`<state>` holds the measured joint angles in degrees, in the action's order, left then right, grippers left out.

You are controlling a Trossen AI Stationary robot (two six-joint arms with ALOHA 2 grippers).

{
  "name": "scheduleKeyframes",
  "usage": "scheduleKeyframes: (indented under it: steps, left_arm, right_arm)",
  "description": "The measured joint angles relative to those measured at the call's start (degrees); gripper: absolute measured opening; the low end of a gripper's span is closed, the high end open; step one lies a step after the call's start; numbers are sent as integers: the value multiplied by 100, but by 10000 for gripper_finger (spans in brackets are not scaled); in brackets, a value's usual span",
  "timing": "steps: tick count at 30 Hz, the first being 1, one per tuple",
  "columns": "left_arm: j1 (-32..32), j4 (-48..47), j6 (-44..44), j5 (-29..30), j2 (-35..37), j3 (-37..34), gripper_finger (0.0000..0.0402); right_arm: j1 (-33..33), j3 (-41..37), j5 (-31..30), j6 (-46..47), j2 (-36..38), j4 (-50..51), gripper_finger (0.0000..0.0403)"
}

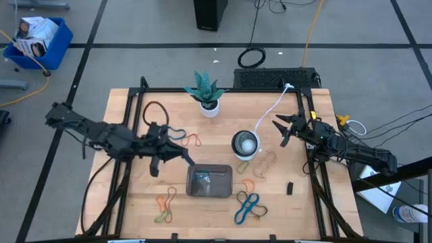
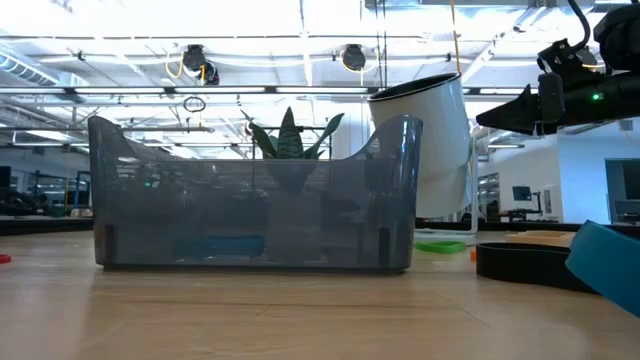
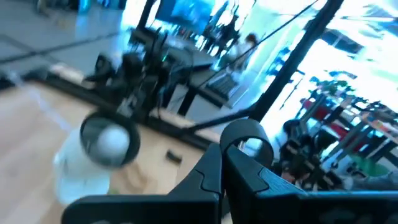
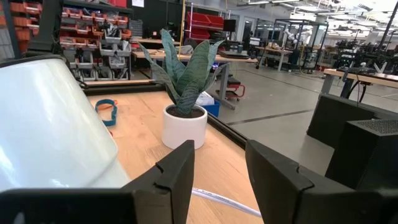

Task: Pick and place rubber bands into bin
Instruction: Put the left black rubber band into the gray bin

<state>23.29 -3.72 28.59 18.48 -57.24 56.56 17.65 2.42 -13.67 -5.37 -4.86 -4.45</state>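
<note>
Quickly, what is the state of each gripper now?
Left gripper: closed, holding a dark rubber band, beside the bin.
Right gripper: open, empty, near the bowl.

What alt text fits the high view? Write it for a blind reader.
Two dark arms flank a wooden table; the left gripper, fingers shut, hovers beside the grey bin. Rubber bands lie scattered around it.

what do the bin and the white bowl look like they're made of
Bin: probably smoky grey plastic, semi-transparent; in the low view the plant shows through its walls, which have a smooth gloss.
White bowl: looks like glazed ceramic or enamelled metal; smooth white outside with a soft shine, but the look leaves it open.
</note>
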Motion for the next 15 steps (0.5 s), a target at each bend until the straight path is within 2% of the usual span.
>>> scheduleKeyframes:
  steps: [3, 15]
  left_arm:
    - [-184, 64, -263, -368, -214, 2, 4]
    - [-723, 56, -153, -1732, -1722, 0, 10]
  right_arm:
    - [-1, 0, 0, -1, 0, 0, 141]
    - [-1, 4, 0, 0, 0, 0, 141]
